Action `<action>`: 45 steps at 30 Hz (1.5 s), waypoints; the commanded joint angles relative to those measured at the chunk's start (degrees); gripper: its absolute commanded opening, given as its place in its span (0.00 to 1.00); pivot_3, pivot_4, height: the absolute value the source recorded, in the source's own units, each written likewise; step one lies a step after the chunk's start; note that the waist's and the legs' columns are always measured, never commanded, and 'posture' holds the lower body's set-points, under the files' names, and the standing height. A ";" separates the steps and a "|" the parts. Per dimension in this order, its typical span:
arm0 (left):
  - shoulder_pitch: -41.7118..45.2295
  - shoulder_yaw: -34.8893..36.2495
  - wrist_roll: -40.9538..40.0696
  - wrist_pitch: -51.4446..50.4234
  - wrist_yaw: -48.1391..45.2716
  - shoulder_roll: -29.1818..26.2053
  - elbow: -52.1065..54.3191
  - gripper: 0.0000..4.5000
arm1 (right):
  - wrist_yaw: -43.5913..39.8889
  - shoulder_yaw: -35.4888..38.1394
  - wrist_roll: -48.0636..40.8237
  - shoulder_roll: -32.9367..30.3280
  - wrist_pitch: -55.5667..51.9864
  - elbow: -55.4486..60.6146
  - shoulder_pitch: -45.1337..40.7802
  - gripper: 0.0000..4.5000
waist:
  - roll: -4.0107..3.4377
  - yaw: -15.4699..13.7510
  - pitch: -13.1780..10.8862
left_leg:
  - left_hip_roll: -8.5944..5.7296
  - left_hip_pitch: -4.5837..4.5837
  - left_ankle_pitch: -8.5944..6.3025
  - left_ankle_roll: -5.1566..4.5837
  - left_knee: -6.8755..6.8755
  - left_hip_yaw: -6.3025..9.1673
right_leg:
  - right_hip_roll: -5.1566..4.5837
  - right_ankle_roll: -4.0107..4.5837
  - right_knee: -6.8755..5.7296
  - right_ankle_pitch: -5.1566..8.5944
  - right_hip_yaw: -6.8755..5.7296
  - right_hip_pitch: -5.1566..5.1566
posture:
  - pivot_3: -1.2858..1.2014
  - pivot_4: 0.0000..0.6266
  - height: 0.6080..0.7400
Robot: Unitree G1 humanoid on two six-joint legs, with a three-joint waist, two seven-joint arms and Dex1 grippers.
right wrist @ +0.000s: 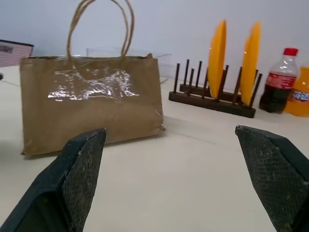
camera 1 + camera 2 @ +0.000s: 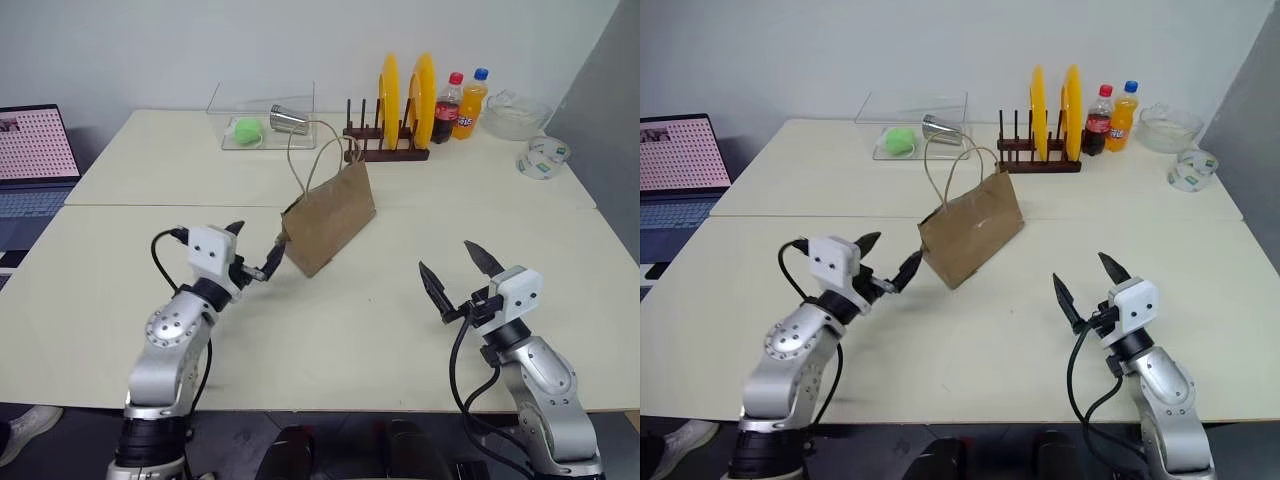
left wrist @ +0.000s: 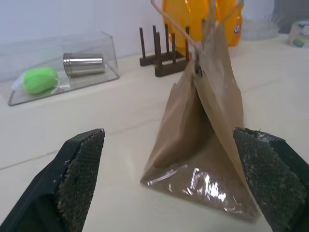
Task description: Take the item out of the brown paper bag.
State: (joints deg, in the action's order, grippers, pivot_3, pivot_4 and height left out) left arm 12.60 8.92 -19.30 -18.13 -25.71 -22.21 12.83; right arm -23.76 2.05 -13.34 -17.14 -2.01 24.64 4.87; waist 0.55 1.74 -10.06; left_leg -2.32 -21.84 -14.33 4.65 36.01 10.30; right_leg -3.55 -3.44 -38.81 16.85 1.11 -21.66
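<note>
The brown paper bag [image 2: 330, 220] stands upright in the middle of the table, its two cord handles up and its mouth nearly pressed flat. The item is hidden; nothing shows inside the bag. My left gripper [image 2: 254, 250] is open and level, its fingertips just short of the bag's near left end. In the left wrist view the bag's narrow end [image 3: 203, 145] sits between the spread fingers [image 3: 79, 174]. My right gripper [image 2: 460, 268] hangs open over the table to the right of the bag, well apart from it, facing the bag's broad side [image 1: 91, 108].
At the back stand a clear tray [image 2: 262, 125] with a green ball [image 2: 247, 129] and a silver cup [image 2: 288, 121], a wooden rack with two yellow plates [image 2: 390, 110], two soda bottles [image 2: 463, 105], a glass bowl [image 2: 515, 115] and a tape roll [image 2: 544, 156]. A laptop [image 2: 35, 165] sits at the left.
</note>
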 commanded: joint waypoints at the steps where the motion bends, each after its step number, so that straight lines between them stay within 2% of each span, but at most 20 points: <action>1: 8.85 3.25 -6.77 -6.57 -2.54 -2.78 -1.22 0.99 | -2.43 -0.87 -4.00 -2.04 -3.96 6.36 -3.22 1.00 | 0.01 0.02 0.00 | 0.00 -0.01 0.00 0.00 0.01 0.01 | 0.00 0.00 -0.01 0.00 -0.02 0.00 | 0.52 0.24 1.00; 7: 21.37 -0.29 -9.31 -15.62 -11.44 -9.88 -9.48 0.99 | -4.82 -2.20 -12.42 -7.80 -17.81 15.19 -8.95 1.00 | 0.01 0.32 -0.01 | 0.00 0.02 0.00 0.01 0.00 0.01 | 0.04 -0.01 -0.02 0.00 -0.03 0.00 | 0.52 0.24 1.00; 9: 27.10 -2.48 -8.87 -18.16 -15.28 -11.87 -14.60 0.99 | -5.82 -2.30 -16.47 -11.35 -24.21 18.59 -11.44 1.00 | 0.03 0.23 -0.03 | 0.01 -0.02 0.01 0.01 0.00 0.02 | 0.06 0.00 -0.04 0.00 -0.06 -0.03 | 0.52 0.24 1.00; 13: 33.95 -7.62 -6.71 -21.12 -21.89 -14.83 -21.81 0.99 | -5.89 -1.27 -20.99 -15.04 -30.32 21.21 -14.14 1.00 | 0.15 0.18 -0.10 | 0.01 -0.09 0.01 0.01 0.00 0.05 | 0.06 0.00 0.02 0.00 -0.09 -0.06 | 0.52 0.24 1.00; 19: 42.26 -14.82 -0.81 -20.34 -27.65 -13.77 -33.17 0.99 | -7.31 -0.89 -22.71 -17.93 -32.21 22.25 -14.08 1.00 | 0.27 0.17 -0.18 | 0.00 -0.11 0.00 0.00 0.00 0.03 | 0.06 -0.02 0.06 0.01 -0.09 -0.06 | 0.52 0.24 1.00; 31: 49.81 -15.86 5.65 -13.56 -29.19 -7.45 -49.11 0.99 | -5.66 -1.22 -22.13 -18.38 -32.87 24.36 -12.60 1.00 | 0.48 0.17 -0.33 | 0.00 -0.21 0.01 0.01 0.03 0.04 | 0.05 -0.03 0.03 0.01 -0.09 -0.15 | 0.52 0.24 1.00; 35: 53.36 -16.17 7.85 -10.02 -30.22 -5.58 -56.22 0.79 | -5.27 -1.56 -22.35 -18.26 -33.48 24.62 -12.95 1.00 | 0.50 0.20 -0.35 | 0.00 -0.20 0.01 0.01 0.04 0.04 | 0.05 -0.03 0.02 0.01 -0.09 -0.15 | 0.52 0.24 1.00; 45: 59.41 -18.46 14.93 -1.35 -36.19 -4.06 -69.45 0.09 | -3.60 -0.83 -23.68 -18.53 -36.11 26.50 -13.00 1.00 | 0.54 0.26 -0.37 | 0.00 -0.22 0.01 0.00 0.04 0.03 | 0.06 -0.03 -0.03 0.02 -0.10 -0.19 | 0.52 0.24 1.00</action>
State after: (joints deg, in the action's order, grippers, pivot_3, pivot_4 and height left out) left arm 69.66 -9.26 -5.63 -21.76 -60.85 -26.10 -55.51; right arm -27.99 -0.11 -35.99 -35.48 -38.17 48.34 -7.88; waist 1.09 2.00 -10.44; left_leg -2.32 -22.07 -14.32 4.65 36.05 10.33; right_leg -3.49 -3.48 -38.84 16.87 1.02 -21.85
